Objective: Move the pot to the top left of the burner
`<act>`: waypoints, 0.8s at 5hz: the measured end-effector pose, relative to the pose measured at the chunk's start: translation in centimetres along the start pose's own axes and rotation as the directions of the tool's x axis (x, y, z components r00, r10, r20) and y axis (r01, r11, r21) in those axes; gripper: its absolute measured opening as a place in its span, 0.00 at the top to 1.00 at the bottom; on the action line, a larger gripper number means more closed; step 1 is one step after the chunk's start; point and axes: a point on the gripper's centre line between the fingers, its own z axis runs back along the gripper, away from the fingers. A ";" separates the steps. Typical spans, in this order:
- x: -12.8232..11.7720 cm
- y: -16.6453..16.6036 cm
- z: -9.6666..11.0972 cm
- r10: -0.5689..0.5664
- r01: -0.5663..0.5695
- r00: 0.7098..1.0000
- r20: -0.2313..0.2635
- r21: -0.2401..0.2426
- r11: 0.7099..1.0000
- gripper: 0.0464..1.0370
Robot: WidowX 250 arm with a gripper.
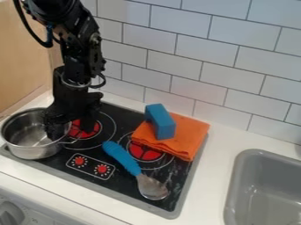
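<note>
Steel pot [29, 152] set at stovetop's [120, 185] left side, partly hidden by claw [57, 132], whether open or closed cannot be told

Showing pot [29, 151] at left of stove [179, 178], gripper [66, 126] hanging at its right side.
Also showing blue-handled spoon [122, 156] lying slantwise mid-stove, metal end toward front; orange cloth [197, 131] folded over back right, with blue block [160, 123] on top; gray sink [235, 180] to right in white counter [220, 143]; white tiles [206, 37] behind, wood panel [22, 57] at upper left.
</note>
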 end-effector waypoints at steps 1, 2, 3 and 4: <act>0.1 -0.1 0.0 -0.013 0.013 1.000 0.004 -0.003 1.000 0.37; -0.2 0.0 -0.1 -0.024 0.024 1.000 -0.016 -0.004 1.000 0.68; 0.3 0.2 0.0 -0.026 0.026 1.000 0.000 0.000 1.000 0.87; 0.5 0.5 0.5 -0.027 0.027 1.000 0.011 0.000 1.000 0.96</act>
